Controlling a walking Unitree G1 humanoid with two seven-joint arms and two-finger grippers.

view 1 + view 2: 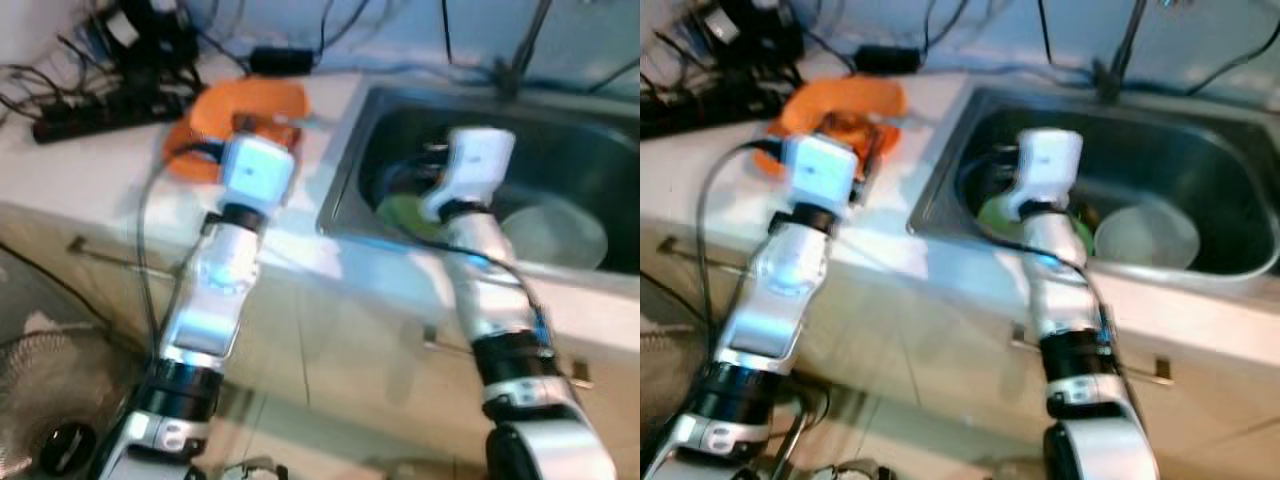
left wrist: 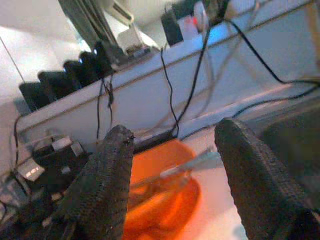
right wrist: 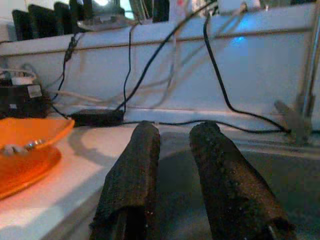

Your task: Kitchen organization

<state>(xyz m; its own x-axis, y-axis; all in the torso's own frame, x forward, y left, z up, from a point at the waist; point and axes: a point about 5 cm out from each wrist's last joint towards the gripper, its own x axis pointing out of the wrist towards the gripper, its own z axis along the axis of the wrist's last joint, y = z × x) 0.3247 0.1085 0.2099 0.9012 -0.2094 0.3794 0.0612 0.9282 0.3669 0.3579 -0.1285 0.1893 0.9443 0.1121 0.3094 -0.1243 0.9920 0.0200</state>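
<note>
Stacked orange bowls [image 1: 255,103] sit on the white counter left of the sink, with a metal utensil [image 2: 190,164] lying in them. My left gripper [image 2: 172,132] hovers open just above and before the bowls, nothing between its fingers. The steel sink [image 1: 345,170] holds a green dish [image 1: 403,211] and a pale white bowl [image 1: 556,236]. My right gripper [image 3: 175,131] reaches over the sink's left part above the green dish, its fingers close together and empty.
A black power strip [image 1: 88,117] with tangled cables and a black adapter [image 1: 283,58] lie at the back of the counter. The faucet [image 1: 510,68] stands behind the sink. A fan [image 1: 40,400] sits on the floor at the left, below the cabinet front.
</note>
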